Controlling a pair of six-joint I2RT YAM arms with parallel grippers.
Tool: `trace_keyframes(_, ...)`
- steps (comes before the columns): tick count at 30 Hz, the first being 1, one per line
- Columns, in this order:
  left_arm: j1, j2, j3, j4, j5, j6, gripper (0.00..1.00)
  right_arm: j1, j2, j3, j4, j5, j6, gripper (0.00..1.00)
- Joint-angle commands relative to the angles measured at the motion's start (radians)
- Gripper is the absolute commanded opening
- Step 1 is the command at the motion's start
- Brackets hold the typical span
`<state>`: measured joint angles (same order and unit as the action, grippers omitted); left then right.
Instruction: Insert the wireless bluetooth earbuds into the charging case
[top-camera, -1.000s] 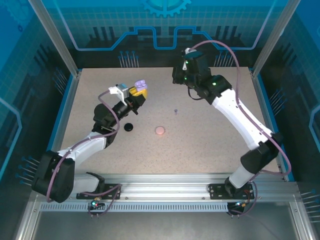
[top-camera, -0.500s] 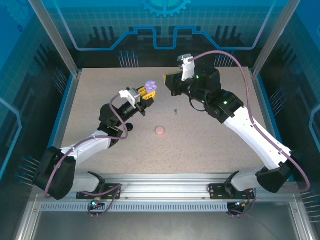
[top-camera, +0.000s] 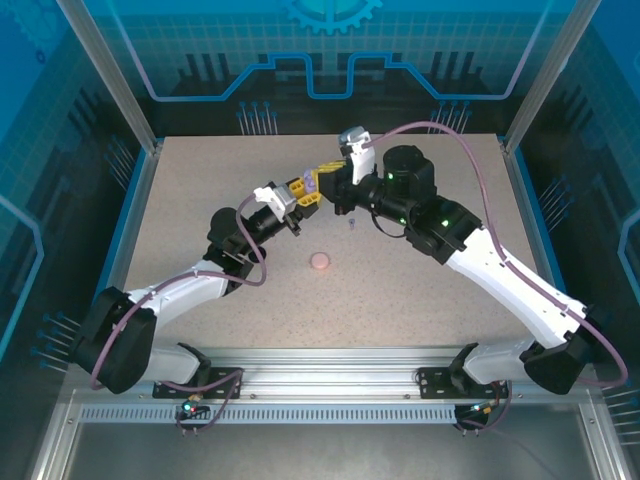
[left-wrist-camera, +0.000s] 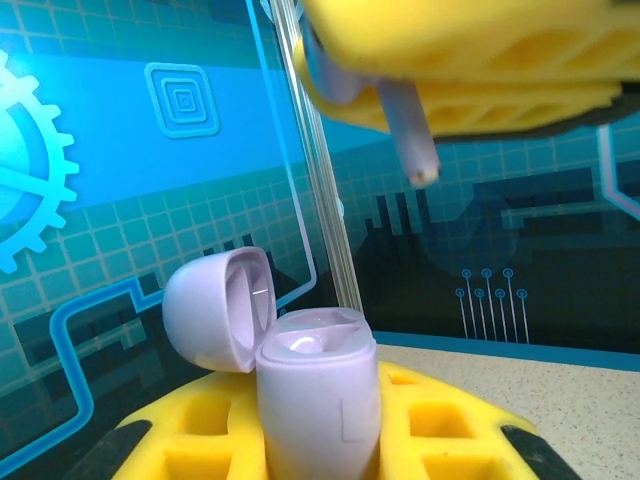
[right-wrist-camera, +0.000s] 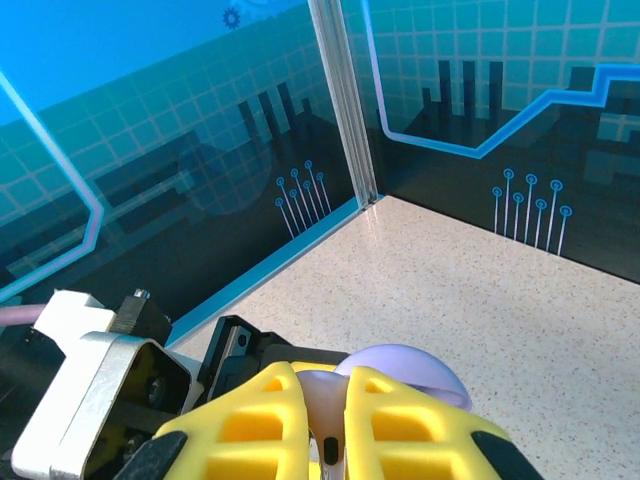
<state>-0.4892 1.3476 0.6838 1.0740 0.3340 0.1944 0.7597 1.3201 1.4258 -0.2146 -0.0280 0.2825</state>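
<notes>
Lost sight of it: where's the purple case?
Left wrist view, centre bottom: the purple case stands open in the left gripper, below the right gripper's purple earbud.

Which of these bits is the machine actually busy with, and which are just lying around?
In use: open purple case in left claw; purple earbud in right claw, close by.
Lying about: pink round case; tiny purplish earbud on the table.
</notes>
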Motion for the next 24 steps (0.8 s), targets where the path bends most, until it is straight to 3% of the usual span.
trace_keyframes(1, -0.008, -0.005, 0.030, 0.023, -0.006, 0.022, 0.00, 0.015, -0.014, -0.033, 0.064, 0.005, -0.016, 0.11)
trace_keyframes(24, -0.025, -0.036, 0.048, 0.017, -0.004, -0.008, 0.00, -0.020, 0.008, -0.055, 0.109, 0.010, -0.003, 0.06)
